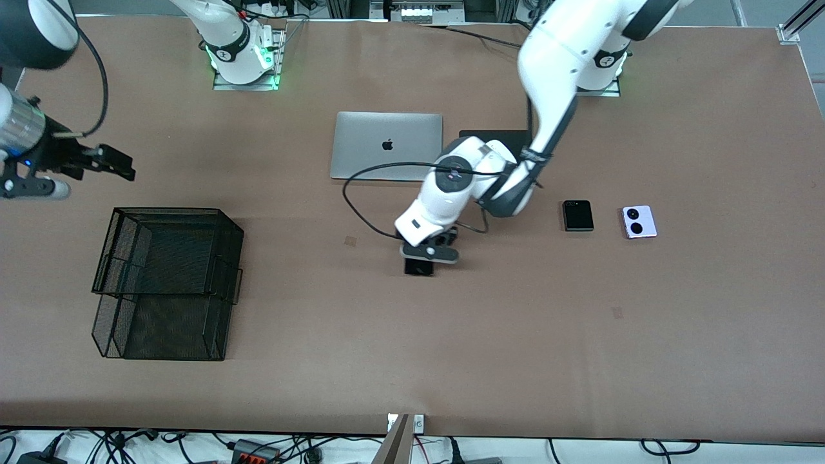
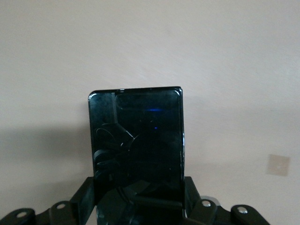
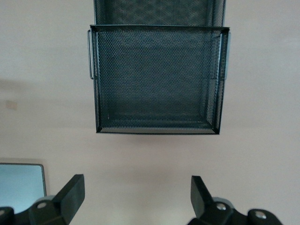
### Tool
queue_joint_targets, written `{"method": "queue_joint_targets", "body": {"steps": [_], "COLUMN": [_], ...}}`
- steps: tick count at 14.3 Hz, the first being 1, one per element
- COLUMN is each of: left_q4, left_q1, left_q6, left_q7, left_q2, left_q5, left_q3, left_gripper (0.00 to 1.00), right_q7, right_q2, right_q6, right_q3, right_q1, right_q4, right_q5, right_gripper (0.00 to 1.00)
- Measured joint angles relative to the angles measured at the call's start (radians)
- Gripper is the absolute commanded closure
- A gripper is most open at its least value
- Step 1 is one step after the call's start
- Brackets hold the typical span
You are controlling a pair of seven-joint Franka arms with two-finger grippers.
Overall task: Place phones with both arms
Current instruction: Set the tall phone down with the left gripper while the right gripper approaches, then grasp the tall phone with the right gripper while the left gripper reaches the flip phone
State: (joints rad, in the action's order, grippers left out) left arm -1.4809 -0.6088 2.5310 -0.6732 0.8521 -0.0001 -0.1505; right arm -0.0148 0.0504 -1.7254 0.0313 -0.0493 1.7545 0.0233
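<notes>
The left hand (image 1: 428,252) is clamped on the long black phone (image 2: 136,150), its fingers (image 2: 84,199) pressed against the two long edges near one end, and it hangs over the bare middle of the desk (image 1: 580,348), at a spot nearer the front camera than the silver laptop (image 1: 385,145). The right hand (image 3: 136,194) waits with its fingers spread wide and nothing between them, up over the right arm's end of the desk beside the black mesh tray (image 1: 169,278). From the front only a short dark end of the held phone shows under the hand; the left wrist view shows its glossy face whole, long axis running straight out from the fingers, free end away from the wrist. The right wrist view looks into the tray's mesh floor. The small black flip phone (image 1: 577,215) and the lilac-white flip phone (image 1: 639,222) lie flat, side by side, toward the left arm's end, their longer sides running toward the front camera.
</notes>
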Motion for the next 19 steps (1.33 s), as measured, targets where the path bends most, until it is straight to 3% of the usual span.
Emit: {"method": "queue_joint_targets", "body": {"steps": [1, 2, 3, 9, 12, 15, 19], "left_q4": [0.003, 0.007, 0.013, 0.035, 0.056, 0.056, 0.051], "left_q1": [-0.017, -0.029, -0.033, -0.029, -0.001, 0.12, 0.267], "left_q6": [0.038, 0.063, 0.068, 0.023, -0.271, -0.576, -0.777], "left_q7": [-0.023, -0.034, -0.037, -0.039, -0.039, -0.025, 0.145], "left_q2": [0.022, 0.039, 0.042, 0.022, -0.077, -0.185, -0.221], "left_q5": [0.0, 0.0, 0.0, 0.001, 0.001, 0.015, 0.122], "left_q3": [0.0, 0.0, 0.002, 0.008, 0.032, 0.045, 0.043], "left_gripper": [0.72, 0.6, 0.01, 0.0, 0.0, 0.0, 0.0], "right_q7": [0.0, -0.002, -0.003, -0.002, 0.004, 0.004, 0.007], "right_q2": [0.022, 0.043, 0.063, 0.102, 0.129, 0.162, 0.23], "right_q6": [-0.017, -0.035, -0.051, -0.112, -0.121, -0.137, -0.156], "right_q3": [0.0, 0.001, 0.003, 0.007, 0.008, 0.009, 0.012], "right_q1": [0.0, 0.001, 0.004, 0.089, 0.132, 0.172, 0.296], "right_q4": [0.001, 0.001, 0.0, -0.001, -0.001, -0.003, -0.042], "right_q5": [0.0, 0.0, 0.0, 0.0, 0.0, -0.001, -0.001], "right_gripper": [0.0, 0.0, 0.0, 0.0, 0.0, 0.0, 0.0]}}
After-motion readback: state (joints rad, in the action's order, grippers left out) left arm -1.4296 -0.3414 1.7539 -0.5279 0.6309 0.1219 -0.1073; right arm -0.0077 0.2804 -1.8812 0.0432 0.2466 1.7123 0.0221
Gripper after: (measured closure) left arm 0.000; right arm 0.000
